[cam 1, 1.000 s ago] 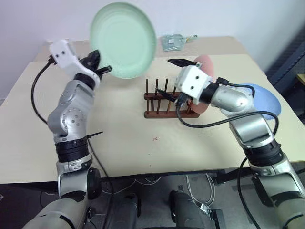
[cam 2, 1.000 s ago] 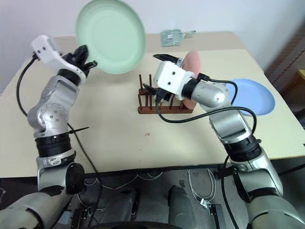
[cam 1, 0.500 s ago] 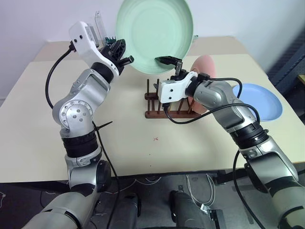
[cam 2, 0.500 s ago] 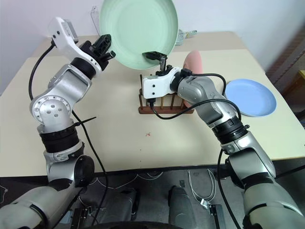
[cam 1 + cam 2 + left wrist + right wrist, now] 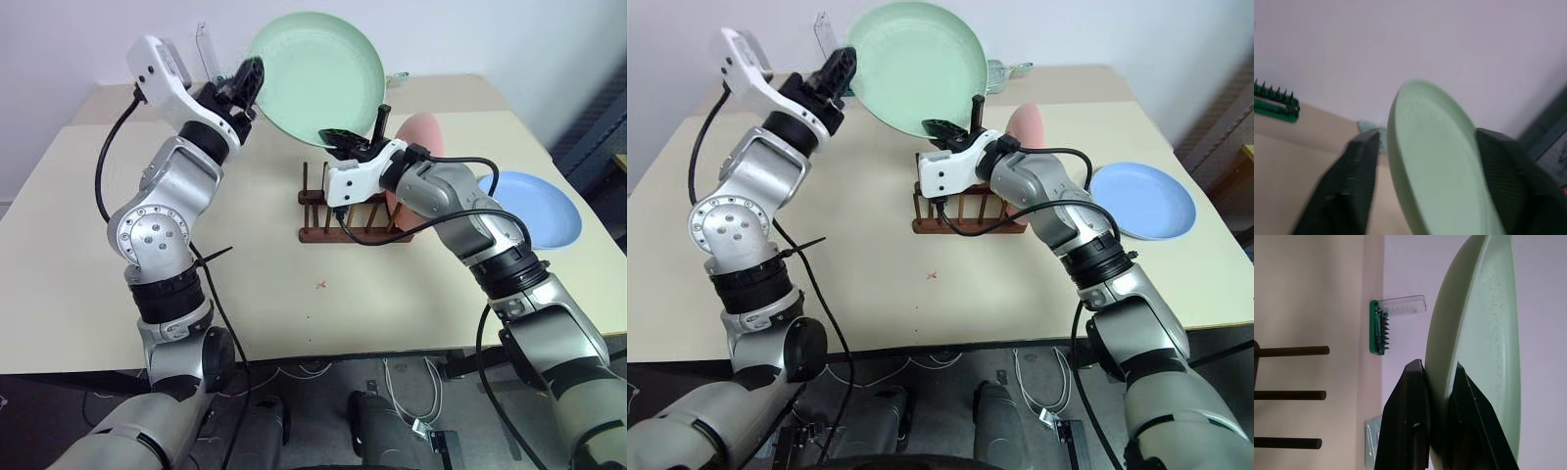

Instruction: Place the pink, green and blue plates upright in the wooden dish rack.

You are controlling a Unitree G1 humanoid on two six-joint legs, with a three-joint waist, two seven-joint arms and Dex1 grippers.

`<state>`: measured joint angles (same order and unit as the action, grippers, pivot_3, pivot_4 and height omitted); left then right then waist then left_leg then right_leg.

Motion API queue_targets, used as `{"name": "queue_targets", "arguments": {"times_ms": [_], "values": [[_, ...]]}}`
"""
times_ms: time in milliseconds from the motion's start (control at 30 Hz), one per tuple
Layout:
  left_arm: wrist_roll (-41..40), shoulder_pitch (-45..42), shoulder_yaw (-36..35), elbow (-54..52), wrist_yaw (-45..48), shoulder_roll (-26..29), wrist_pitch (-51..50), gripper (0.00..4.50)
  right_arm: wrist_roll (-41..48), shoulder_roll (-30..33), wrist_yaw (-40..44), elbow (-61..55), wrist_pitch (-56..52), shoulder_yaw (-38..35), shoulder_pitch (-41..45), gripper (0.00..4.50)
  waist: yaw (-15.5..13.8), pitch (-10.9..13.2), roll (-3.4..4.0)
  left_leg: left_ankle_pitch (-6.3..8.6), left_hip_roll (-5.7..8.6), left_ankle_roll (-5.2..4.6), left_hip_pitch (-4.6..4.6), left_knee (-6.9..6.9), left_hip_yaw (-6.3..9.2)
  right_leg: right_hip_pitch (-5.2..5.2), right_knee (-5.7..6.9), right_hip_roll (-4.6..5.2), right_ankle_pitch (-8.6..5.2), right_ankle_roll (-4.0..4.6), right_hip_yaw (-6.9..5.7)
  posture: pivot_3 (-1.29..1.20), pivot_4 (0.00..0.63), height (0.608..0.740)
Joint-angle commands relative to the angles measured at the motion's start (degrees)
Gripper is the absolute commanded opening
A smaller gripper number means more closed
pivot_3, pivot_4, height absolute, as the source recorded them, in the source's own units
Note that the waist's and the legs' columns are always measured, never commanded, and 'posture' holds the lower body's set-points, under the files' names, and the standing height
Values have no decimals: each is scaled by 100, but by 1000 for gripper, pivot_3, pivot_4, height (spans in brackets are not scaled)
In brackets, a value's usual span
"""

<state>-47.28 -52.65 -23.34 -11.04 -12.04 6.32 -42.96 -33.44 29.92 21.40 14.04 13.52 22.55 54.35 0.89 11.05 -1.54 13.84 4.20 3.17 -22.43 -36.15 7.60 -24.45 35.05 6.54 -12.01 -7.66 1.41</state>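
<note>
Bench (image 5: 88, 245) came first in size, a pale top carrying the dish rack (image 5: 353, 217), which serves here as the landmark. One plate looked done: the pink plate (image 5: 419, 137) stood on edge in the rack at its end nearer the blue plate. Two remained, by my reading. The green plate (image 5: 318, 76) hung in the air above and just behind the rack, tilted nearly upright, and had not yet gone between the pegs. The blue plate (image 5: 534, 208) lay flat on the bench, well apart from the rack on the robot's right, untouched.

The moment read as a handover of the green plate from one arm to the other. The right tool (image 5: 355, 139), just above the rack, was closed on the plate's lower rim; the right wrist view showed its two fingers (image 5: 1411, 411) pinching the edge from both faces. The left tool (image 5: 243, 86), up and to the left of the rack, stood wide, its fingers (image 5: 1354, 186) either side of the plate's rim with a gap showing, so I judged it no longer gripped.

A green tool holder (image 5: 1380, 326) with a clear lid sat on the bench beyond the rack.
</note>
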Motion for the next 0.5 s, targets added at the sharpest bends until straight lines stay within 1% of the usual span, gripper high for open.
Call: {"name": "queue_targets", "arguments": {"times_ms": [33, 133, 200, 233, 267, 333, 367, 400, 433, 500], "values": [[126, -283, -623, 236, -347, 186, 798, 3465, 670, -216, 88, -450, -261, -600, 28, 48, 27, 0, 1, 0, -1, 0, 2, 2, -1, 0, 0, -1, 0, 0, 1, 0, 150, 740], [424, -189, -719, 480, -235, 608, 1129, 3465, 1360, -490, 387, -786, -660, -919, -59, 48, 36, 0, 2, -1, -5, 1, 4, 4, -1, -1, 1, -4, 0, 0, 1, 0, 150, 740], [725, -10, -564, 590, 11, 978, 1216, 3465, 1791, -647, 590, -1049, -910, -1099, -122, 48, 27, 0, 2, -1, -5, 1, 4, 5, 1, -2, 1, -6, 0, 1, 1, 0, 150, 740], [1108, 273, -316, 696, 296, 1338, 1279, 3465, 2459, -885, 744, -1437, -1414, -1364, -185, 48, 23, 0, 2, -1, -4, 1, 3, 4, 1, -1, 1, -6, 0, 1, 1, 0, 150, 740], [1593, 681, 111, 802, 697, 1754, 1332, 3465, 3471, -1227, 803, -2009, -2263, -1750, -244, 48, 26, 0, 3, -1, -4, 1, 3, 5, 1, -1, 1, -6, 0, 1, 2, 0, 150, 740], [2098, 1244, 711, 885, 1273, 2211, 1386, 3465, 4913, -1707, 713, -2827, -3591, -2381, -294, 48, 36, 0, 17, -1, -5, 0, 4, 10, 4, -2, 9, -7, 0, 1, 2, 0, 150, 740], [2159, 1392, 867, 884, 1454, 2281, 1401, 3465, 5326, -1831, 593, -3076, -4044, -2596, -292, 48, 11, 3, 22, 0, -4, -1, 5, 10, 6, -3, 10, -7, 0, 2, 3, 0, 150, 740], [2052, 1543, 928, 805, 1660, 2243, 1378, 3465, 5766, -1912, 431, -3308, -4530, -2841, -308, 48, -40, 1, 19, 2, -2, -5, 3, 10, 12, -2, 11, -7, 0, 2, 2, 0, 150, 740], [2054, 1779, 1072, 718, 1934, 2238, 1432, 3465, 6377, -1959, 244, -3568, -5096, -3138, -385, 48, -55, -1, 13, 17, -1, -31, -1, 3, 23, 2, 9, -6, 0, 3, -6, 0, 150, 740], [2081, 2159, 1276, 603, 2350, 2215, 1488, 3465, 7373, -2028, -181, -3931, -5956, -3600, -552, 48, -65, -3, 12, 19, 0, -33, -5, 1, 34, 6, 3, -5, 3, 8, -11, 0, 150, 740]]}}
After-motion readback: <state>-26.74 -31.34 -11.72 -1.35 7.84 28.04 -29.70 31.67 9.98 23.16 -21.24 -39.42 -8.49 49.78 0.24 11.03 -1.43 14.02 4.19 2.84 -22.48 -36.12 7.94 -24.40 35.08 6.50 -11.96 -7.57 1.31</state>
